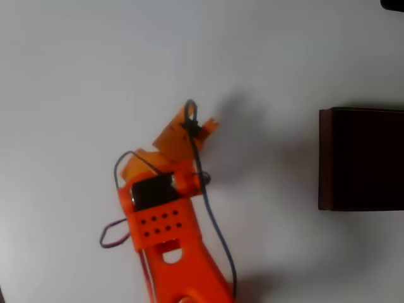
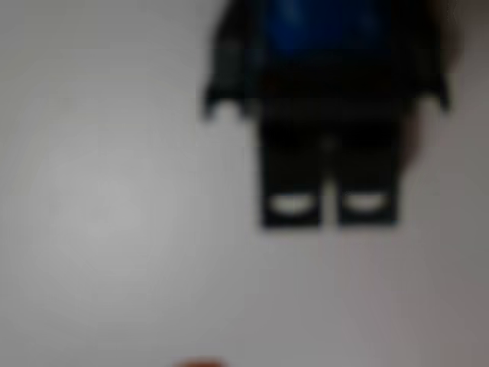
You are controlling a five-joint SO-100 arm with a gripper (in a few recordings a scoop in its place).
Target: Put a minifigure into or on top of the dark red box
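The minifigure (image 2: 328,115) lies on the white table close under the wrist camera. It is blurred, with a bright blue patch at the top and dark arms and legs below. In the overhead view my orange gripper (image 1: 199,118) points down at the table's middle and covers the spot beneath it; its jaws look spread, with nothing seen between them. The dark red box (image 1: 324,158) stands at the right edge, well to the right of the gripper, with maroon walls and an almost black inside.
The white table (image 1: 76,95) is bare to the left and between gripper and box. Dark cables (image 1: 211,214) run along my orange arm. A dark object (image 1: 392,4) sits at the top right corner.
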